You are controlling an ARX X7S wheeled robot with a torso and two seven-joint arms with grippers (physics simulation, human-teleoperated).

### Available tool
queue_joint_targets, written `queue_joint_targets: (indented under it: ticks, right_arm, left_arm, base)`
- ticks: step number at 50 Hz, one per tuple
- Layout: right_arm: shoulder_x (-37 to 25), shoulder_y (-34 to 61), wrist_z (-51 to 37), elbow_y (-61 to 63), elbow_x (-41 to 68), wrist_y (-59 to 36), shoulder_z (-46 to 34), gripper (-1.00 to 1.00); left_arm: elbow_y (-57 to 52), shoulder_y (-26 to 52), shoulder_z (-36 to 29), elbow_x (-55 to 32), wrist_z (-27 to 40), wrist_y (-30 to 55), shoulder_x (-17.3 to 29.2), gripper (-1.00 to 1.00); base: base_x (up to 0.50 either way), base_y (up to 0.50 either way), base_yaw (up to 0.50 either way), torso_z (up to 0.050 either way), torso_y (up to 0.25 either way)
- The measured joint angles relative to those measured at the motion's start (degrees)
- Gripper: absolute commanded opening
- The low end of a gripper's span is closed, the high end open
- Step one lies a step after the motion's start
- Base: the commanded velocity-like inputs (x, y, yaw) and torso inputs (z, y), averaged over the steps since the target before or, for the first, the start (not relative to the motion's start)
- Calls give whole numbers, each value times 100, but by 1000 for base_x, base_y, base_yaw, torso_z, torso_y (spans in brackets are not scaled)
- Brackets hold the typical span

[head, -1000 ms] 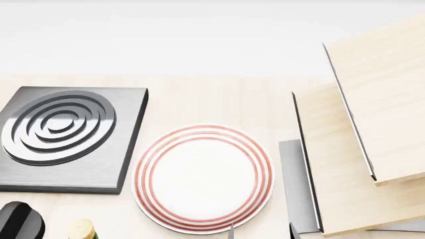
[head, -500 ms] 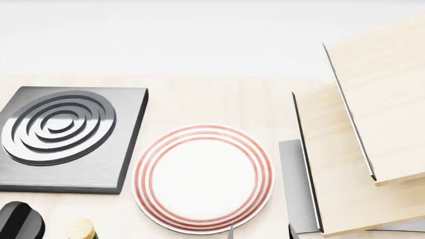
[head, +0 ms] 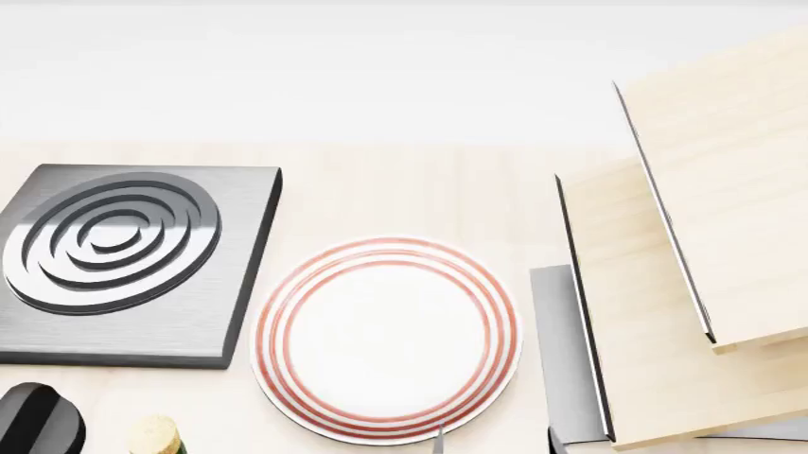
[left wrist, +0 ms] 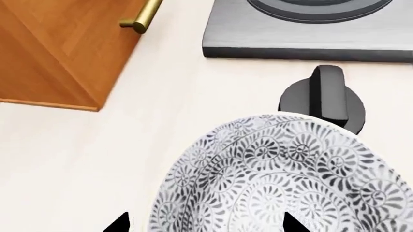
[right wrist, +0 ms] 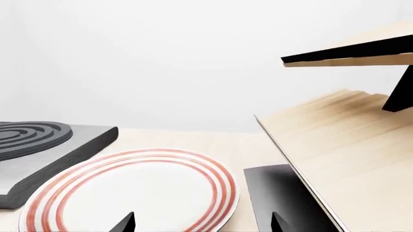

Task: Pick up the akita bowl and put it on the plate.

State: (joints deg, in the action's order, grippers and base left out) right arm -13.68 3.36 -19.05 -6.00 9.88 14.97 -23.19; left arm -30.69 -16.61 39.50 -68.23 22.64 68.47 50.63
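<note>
The bowl [left wrist: 284,179] sits on the tabletop [left wrist: 96,159] right under the left pincer [left wrist: 203,224], whose two black tips are spread wide, one beside the bowl and one over it. A black knob [left wrist: 326,96] is just past the bowl, and the burner [left wrist: 303,31] is farther on. The plate [head: 385,339] lies bare right of the burner, with the right pincer [right wrist: 200,223] open just above its near edge.
</note>
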Motion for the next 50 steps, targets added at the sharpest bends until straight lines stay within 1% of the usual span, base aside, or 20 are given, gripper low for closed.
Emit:
queue_joint_targets:
  ticks: [27, 50]
  right_arm:
    - [-5, 42, -52, -122, 16, 31, -71, 100]
    - [-7, 69, -87, -243, 33, 86, -130, 100]
  left_arm:
    - [428, -217, -480, 526, -324, -276, -42, 100]
    - [797, -80, -1051, 878, -448, -478, -75, 100]
  base:
    - [0, 0, 0, 0, 0]
    - [0, 0, 0, 0, 0]
